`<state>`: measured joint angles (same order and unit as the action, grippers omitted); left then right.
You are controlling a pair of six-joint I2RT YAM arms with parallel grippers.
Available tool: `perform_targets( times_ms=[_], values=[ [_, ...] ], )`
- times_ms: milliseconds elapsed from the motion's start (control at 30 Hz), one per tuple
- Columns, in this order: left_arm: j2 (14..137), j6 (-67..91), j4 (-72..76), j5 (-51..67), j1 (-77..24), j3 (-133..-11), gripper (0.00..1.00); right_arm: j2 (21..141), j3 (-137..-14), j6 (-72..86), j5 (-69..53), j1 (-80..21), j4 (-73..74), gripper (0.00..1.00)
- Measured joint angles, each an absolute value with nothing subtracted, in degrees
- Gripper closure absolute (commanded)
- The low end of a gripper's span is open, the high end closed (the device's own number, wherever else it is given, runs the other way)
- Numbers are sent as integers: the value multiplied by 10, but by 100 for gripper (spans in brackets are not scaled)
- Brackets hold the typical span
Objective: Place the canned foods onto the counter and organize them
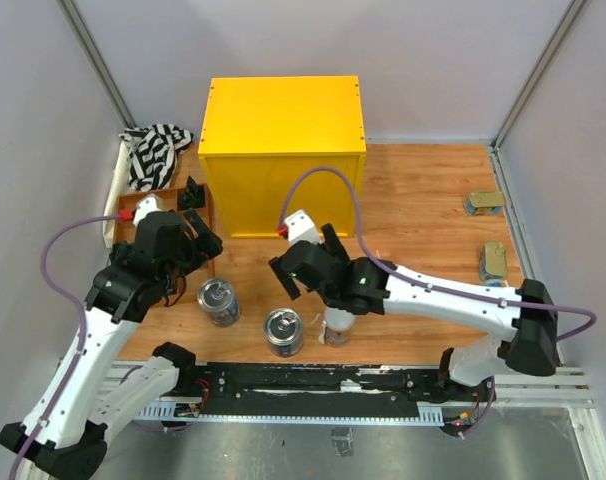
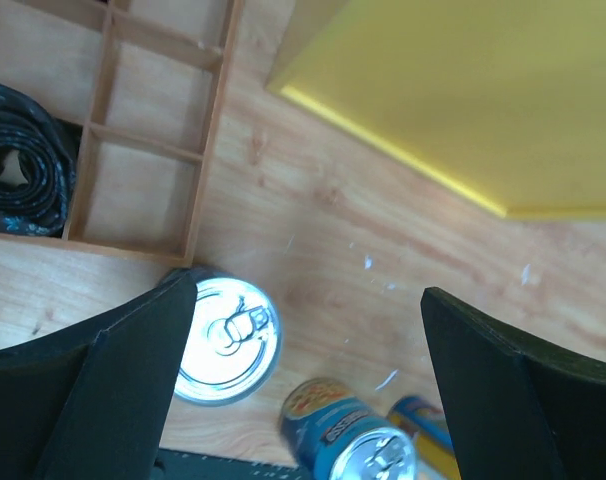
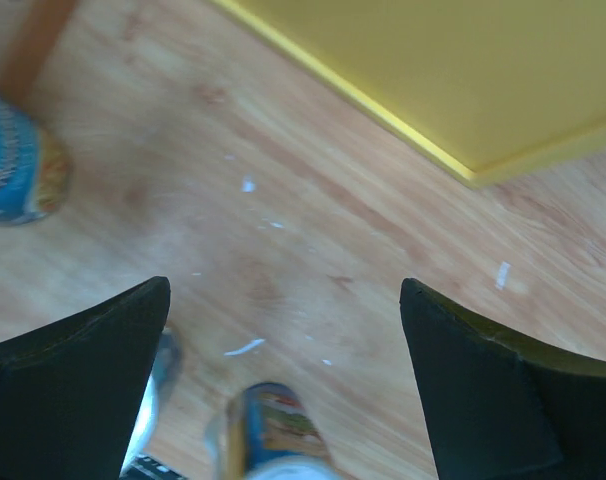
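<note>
Grey walls stand around a wooden table point(image 1: 423, 190). In the top view, the yellow cabinet point(image 1: 283, 115) sits at the far middle, and no can is on its top yet. The left wide can point(image 1: 219, 301) stands just beside the left gripper point(image 1: 205, 245), on the side toward the robot. The right wide can point(image 1: 283, 332) and a slim can point(image 1: 338, 326) stand close under the right gripper point(image 1: 283, 278) and its arm. Two gold tins point(image 1: 485, 203) lie well apart at the far right. A wooden tray point(image 1: 205, 205) and a striped cloth point(image 1: 155, 152) are at the left.

In the left wrist view, the left gripper point(image 2: 308, 292) is spread wide with nothing between its fingers. The left wide can point(image 2: 226, 340) stands upright close to one finger, its silver top toward the camera. The yellow cabinet point(image 2: 463, 90) is beyond it.

In the right wrist view, the right gripper point(image 3: 285, 287) is also wide and empty. The slim can point(image 3: 273, 430) shows at the bottom edge, behind the fingertips. It is blurred, so it is probably upright, but I cannot be sure. The left wide can point(image 3: 18, 165) is off to the side.

I judge that the left wide can is for the right arm, so the right gripper must go left to it while the left gripper moves away to the left.
</note>
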<state>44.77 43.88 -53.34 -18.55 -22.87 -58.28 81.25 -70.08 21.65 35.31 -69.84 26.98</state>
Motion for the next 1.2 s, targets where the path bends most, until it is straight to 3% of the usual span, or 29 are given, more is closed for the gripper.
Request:
perform_targets(
  times_ms=[733,1200],
  values=[
    [348,631,-559,-359,-230,-644,1,1012,-855,124,117,-807,182,2],
    [340,644,-571,-363,-230,-666,1,1095,-887,102,95,-803,161,2]
  ],
)
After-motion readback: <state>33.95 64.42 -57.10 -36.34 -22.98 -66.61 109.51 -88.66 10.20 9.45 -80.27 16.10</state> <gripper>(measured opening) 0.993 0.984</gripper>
